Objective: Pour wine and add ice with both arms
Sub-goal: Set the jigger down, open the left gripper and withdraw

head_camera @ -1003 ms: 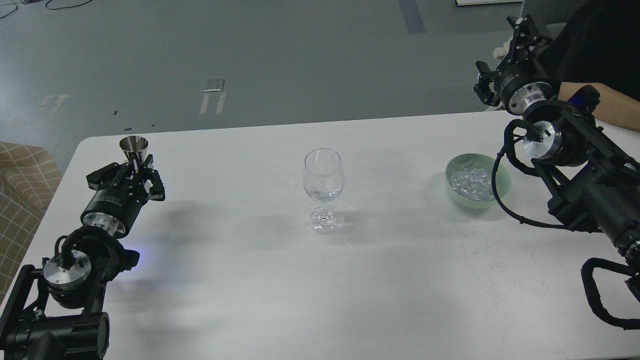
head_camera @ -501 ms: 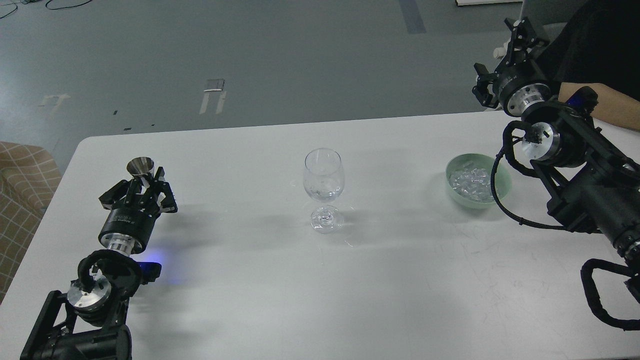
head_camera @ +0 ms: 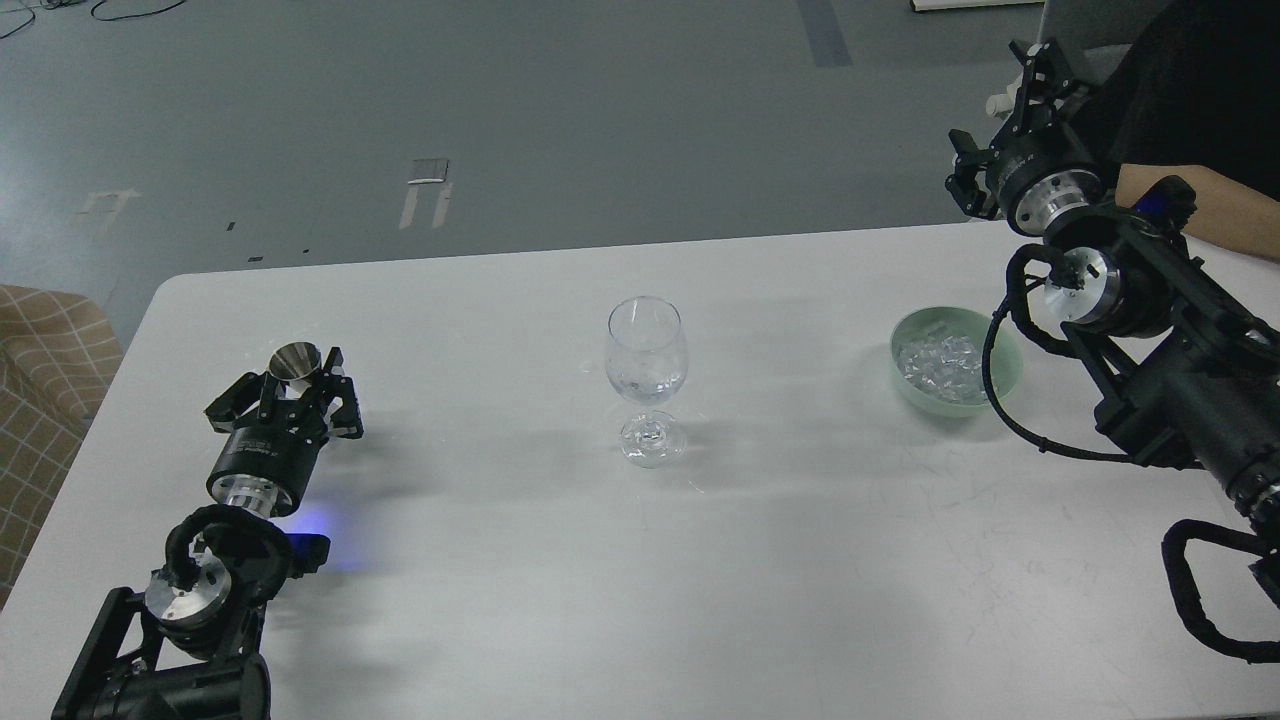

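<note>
The left pincer (head_camera: 297, 385), clamped on the steel jigger (head_camera: 295, 361), has come down and rightward over the table (head_camera: 520, 560); the wine glass (head_camera: 646, 352) stands mid-table holding hardly visible wine; ice (head_camera: 938, 362) fills the green bowl (head_camera: 1003, 345); the right pincer (head_camera: 1040, 75), whose fingers I cannot tell apart, hovers high; pouring seems done, so next likely releasing the jigger.

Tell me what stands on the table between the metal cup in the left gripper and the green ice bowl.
In the head view, only the wine glass.

Lab, taped grey floor (head_camera: 430, 185), white table (head_camera: 560, 560)
</note>
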Controlling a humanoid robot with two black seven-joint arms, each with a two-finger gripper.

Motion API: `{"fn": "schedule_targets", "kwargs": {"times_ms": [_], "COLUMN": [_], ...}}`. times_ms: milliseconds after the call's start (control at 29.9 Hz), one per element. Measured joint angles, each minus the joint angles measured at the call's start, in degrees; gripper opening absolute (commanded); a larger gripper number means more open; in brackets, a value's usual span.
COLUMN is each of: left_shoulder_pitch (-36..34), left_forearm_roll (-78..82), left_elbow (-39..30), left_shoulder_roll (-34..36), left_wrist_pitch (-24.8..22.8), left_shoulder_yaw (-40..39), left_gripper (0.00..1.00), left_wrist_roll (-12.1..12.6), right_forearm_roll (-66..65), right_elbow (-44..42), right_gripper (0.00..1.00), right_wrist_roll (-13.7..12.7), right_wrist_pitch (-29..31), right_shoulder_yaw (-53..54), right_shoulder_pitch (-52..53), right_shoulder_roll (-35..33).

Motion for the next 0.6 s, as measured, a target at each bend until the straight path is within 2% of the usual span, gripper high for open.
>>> {"fn": "schedule_targets", "kwargs": {"times_ms": [201,501,602], "left_shoulder_pitch": [0.00,-0.16,-0.21], "left_forearm_roll": [0.19,0.41,0.46], "left_elbow": [0.08,0.81,0.87], "left_shoulder_roll": [0.05,0.19,0.26], "left_wrist_pitch": [0.00,0.00,0.00], "left_shoulder_yaw": [0.00,0.23,0.32], "left_gripper": [0.52,0.56,0.62], "left_wrist_roll": [0.02,0.25,0.29], "right_forearm_roll": [0.00,0.00,0.00], "right_elbow": [0.00,0.00,0.00], "right_gripper": [1.00,1.00,1.00], "right_wrist_roll": [0.01,0.01,0.01], "right_wrist_pitch": [0.01,0.00,0.01], "right_shoulder_yaw": [0.00,0.00,0.00], "right_shoulder_pitch": [0.01,0.02,0.06], "right_shoulder_roll": [-0.04,-0.01,-0.02]}}
